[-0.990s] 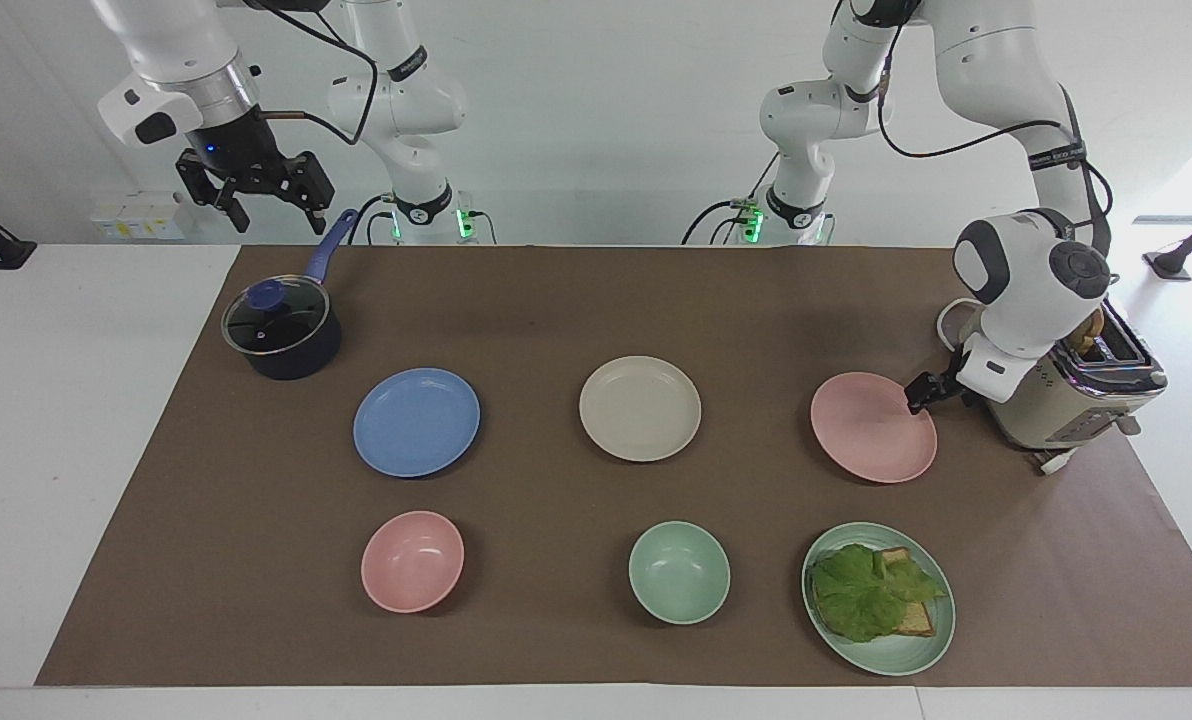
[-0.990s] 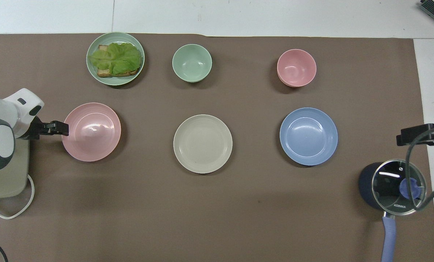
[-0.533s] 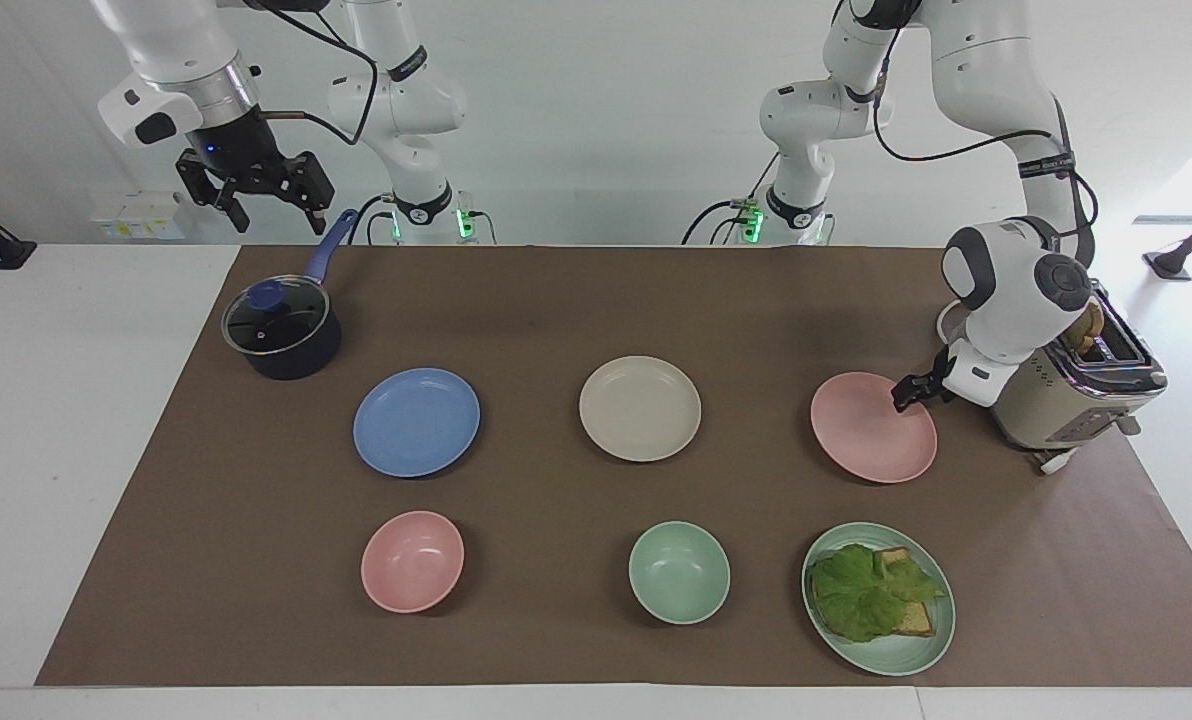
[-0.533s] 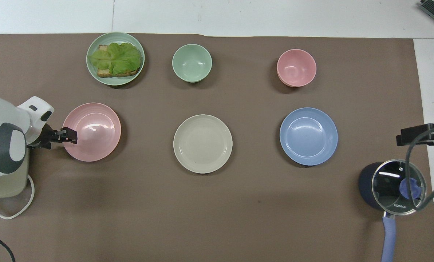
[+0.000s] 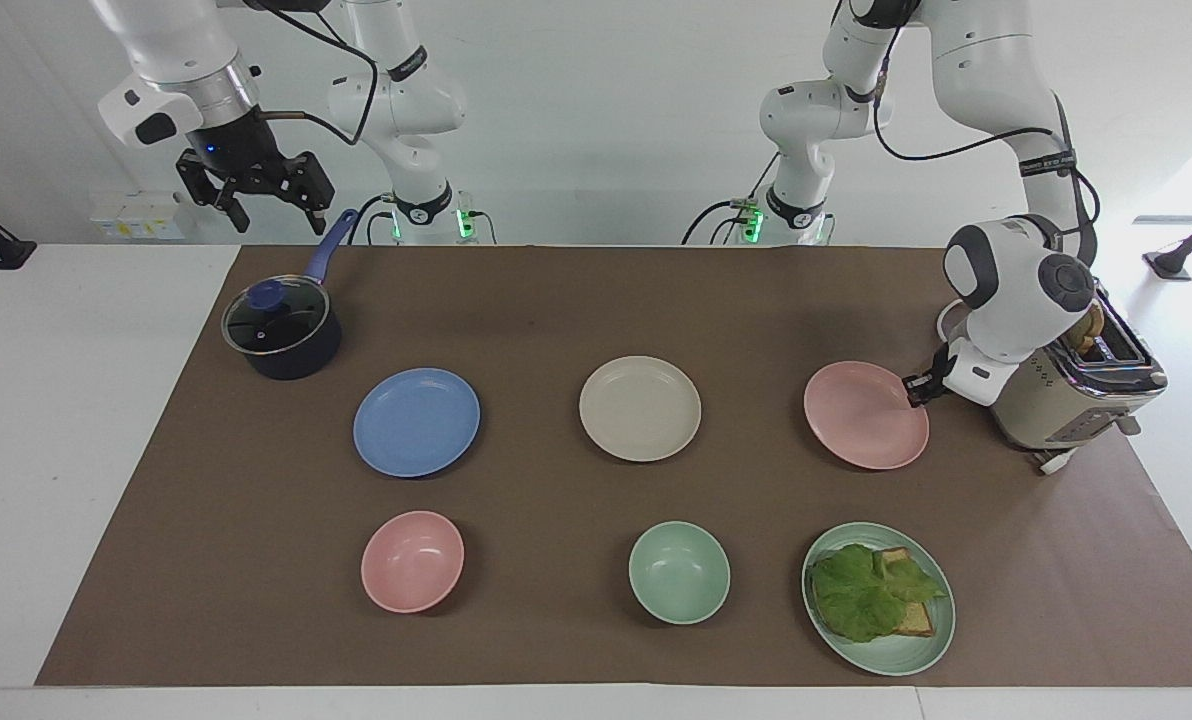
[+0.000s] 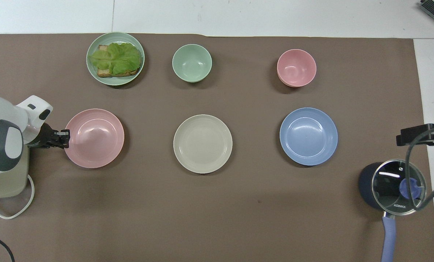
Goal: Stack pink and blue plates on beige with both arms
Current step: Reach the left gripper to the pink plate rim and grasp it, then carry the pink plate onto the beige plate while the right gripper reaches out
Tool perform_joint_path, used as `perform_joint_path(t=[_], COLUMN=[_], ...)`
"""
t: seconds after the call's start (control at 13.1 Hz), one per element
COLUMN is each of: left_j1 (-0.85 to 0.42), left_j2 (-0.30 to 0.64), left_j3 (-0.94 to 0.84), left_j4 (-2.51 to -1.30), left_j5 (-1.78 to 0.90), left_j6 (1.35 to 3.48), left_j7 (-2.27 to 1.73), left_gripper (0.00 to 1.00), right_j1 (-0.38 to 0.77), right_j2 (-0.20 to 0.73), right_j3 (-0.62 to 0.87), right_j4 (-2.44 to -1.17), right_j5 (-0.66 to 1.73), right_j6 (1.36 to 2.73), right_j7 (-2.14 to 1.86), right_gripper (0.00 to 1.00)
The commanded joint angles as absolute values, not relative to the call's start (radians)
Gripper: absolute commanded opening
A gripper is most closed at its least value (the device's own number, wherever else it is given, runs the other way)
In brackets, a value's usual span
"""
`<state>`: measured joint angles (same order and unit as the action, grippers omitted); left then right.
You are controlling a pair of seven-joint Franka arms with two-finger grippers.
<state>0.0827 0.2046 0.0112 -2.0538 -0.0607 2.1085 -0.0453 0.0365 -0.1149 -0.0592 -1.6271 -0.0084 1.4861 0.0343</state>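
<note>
Left gripper (image 5: 922, 385) — clamped on pink plate (image 5: 864, 415) rim, near the tabletop's left-arm edge. Step: first pickup. Next: lift, carry onto central beige plate (image 5: 640, 408). Right gripper (image 5: 268, 200) — spread, waiting high beside pot; blue plate (image 5: 416, 421) untouched.

Bright, even, diffuse light from above in both views; no dim corners. Soft, short shadows under the plates and bowls on the brown mat (image 5: 556, 300), a broader faint one beneath the left arm near the toaster (image 5: 1076, 400). Strong washed-out glow at the left arm's end of the bench (image 5: 1186, 440) in the facing view, as from a window. Small glare spots on the saucepan's glass lid (image 6: 399, 182). Sharp focus throughout, no motion blur. Slight bowing of straight lines toward the frame edges.
</note>
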Motion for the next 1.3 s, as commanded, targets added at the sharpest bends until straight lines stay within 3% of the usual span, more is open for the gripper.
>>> perform_joint_path(t=[0.0, 0.3, 0.91, 1.22], left_j1=[0.074, 0.069, -0.242, -0.388], left_j2=[0.199, 0.193, 0.176, 0.138], left_j3=[0.015, 0.008, -0.012, -0.014], left_j4=[-1.962, -1.887, -1.913, -1.985], left_j5=[-0.133, -0.265, -0.337, -0.353], left_j6=[1.982, 1.887, 1.96, 2.075], left_j7=[-0.002, -0.006, -0.18, -0.32], left_gripper=[0.0, 0.0, 0.0, 0.0], right_j1=[0.026, 0.026, -0.012, -0.055], right_j2=[-0.138, -0.138, -0.156, -0.158], right_j3=[-0.058, -0.058, -0.06, -0.06], right_j4=[-1.652, -1.652, -1.718, -1.853], right_j5=[0.017, 0.017, 0.018, 0.025], right_j6=[1.488, 1.488, 1.525, 1.687], right_j7=[0.015, 0.015, 0.003, -0.034], right_gripper=[1.0, 1.0, 1.0, 1.0])
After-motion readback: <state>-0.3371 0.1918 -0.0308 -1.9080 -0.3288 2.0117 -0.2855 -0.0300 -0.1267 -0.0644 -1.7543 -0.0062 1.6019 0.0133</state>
